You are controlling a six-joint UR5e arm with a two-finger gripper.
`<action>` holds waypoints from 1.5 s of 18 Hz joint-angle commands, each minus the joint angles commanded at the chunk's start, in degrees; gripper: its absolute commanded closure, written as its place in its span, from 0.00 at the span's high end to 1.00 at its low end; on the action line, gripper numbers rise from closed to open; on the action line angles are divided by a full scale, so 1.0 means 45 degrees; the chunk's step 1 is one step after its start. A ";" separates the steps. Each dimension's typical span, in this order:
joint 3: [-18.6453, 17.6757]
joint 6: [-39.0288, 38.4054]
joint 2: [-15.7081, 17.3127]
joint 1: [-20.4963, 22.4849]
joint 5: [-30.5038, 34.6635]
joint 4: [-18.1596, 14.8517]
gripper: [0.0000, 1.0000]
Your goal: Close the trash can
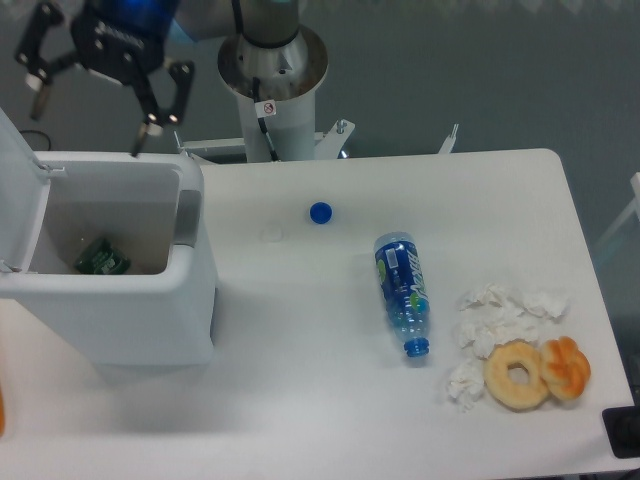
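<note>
Trash can (110, 300) open; claw (92, 95) spread, empty.

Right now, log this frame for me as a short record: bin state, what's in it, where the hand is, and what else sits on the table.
bin: trash can at the table's left, open
lid: lid raised at the bin's left side, not yet shut
bin contents: one small green item on the bottom
hand: hand open, holding nothing, in the air above the bin's back edge
table items: bottle lying on its side, cap on; blue cap alone; crumpled tissues; two doughnuts
task status: not done
</note>
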 joint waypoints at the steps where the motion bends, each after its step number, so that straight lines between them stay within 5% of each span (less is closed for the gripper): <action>1: 0.0000 0.0000 0.0020 -0.0137 -0.0157 0.0000 1.00; 12: 0.0156 0.0059 -0.0254 -0.1427 -0.2481 0.0645 1.00; 27: 0.0410 0.0078 -0.0663 -0.2794 -0.3088 0.0645 1.00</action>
